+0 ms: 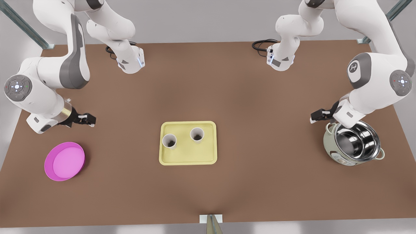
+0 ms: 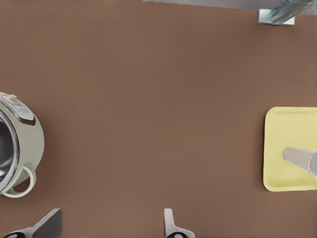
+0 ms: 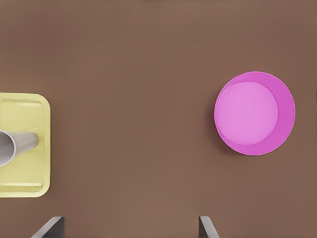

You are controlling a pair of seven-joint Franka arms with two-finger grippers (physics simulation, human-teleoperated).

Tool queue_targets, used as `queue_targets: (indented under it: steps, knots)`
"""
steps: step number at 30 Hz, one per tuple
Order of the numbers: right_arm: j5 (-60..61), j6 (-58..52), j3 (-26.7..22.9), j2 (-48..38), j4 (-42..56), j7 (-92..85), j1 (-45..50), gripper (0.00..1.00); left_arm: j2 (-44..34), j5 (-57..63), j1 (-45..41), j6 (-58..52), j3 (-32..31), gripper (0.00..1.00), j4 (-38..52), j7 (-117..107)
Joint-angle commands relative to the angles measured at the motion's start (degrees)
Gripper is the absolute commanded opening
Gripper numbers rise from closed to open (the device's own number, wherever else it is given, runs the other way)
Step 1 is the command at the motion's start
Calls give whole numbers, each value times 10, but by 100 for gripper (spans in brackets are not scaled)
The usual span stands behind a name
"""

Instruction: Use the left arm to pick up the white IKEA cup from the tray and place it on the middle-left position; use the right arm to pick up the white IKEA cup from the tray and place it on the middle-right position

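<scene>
On tray [image 1: 188, 159]: 2 cups [image 1: 169, 141] untouched

Left gripper [image 1: 317, 116] by the pot [image 1: 354, 143] and right gripper [image 1: 87, 120] hover spread; we risk tipping cups on off-centre descent

tray [image 1: 188, 158] frame centre | two cups on tray: one [image 1: 169, 141] left, other [image 1: 197, 134] upper middle | dish [image 1: 64, 161] lower left | pot [image 1: 354, 143] right edge, possibly just under the arm there

Colours on the brown table [image 1: 227, 84]
Pale yellow tray [image 1: 188, 159], two white cups [image 1: 169, 141] [image 1: 197, 134], pink dish [image 1: 65, 161], pale green pot [image 1: 352, 143] with steel inside.
</scene>
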Motion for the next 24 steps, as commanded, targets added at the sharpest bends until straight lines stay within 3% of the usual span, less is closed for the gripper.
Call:
queue_targets:
  steps: [1,3,6,9,11,14,17,20,24]
  knots:
    - [-1,43,0,-1,0,16,1,100,-2,-6,-1,73,-4,100,-3,7]
    - [0,43,0,-1,0,17,1,100,-1,-5,0,63,-6,100,0,7]
    - [21,46,-4,2,0,16,-12,100,32,35,-92,31,-16,100,17,-48]
    - [18,45,6,13,1,10,8,100,183,47,-212,63,-16,100,139,-299]
    - [17,56,6,46,2,81,92,100,275,63,-247,94,-14,100,215,-368]
    - [20,99,11,100,2,114,164,100,316,84,-252,152,-14,100,213,-372]
    - [19,198,12,176,1,274,229,100,348,85,-292,213,-13,100,214,-448]
    - [39,258,12,233,1,294,246,100,332,86,-353,170,-13,100,161,-453]
    - [38,277,9,253,-2,299,235,100,323,75,-359,212,-19,100,116,-479]
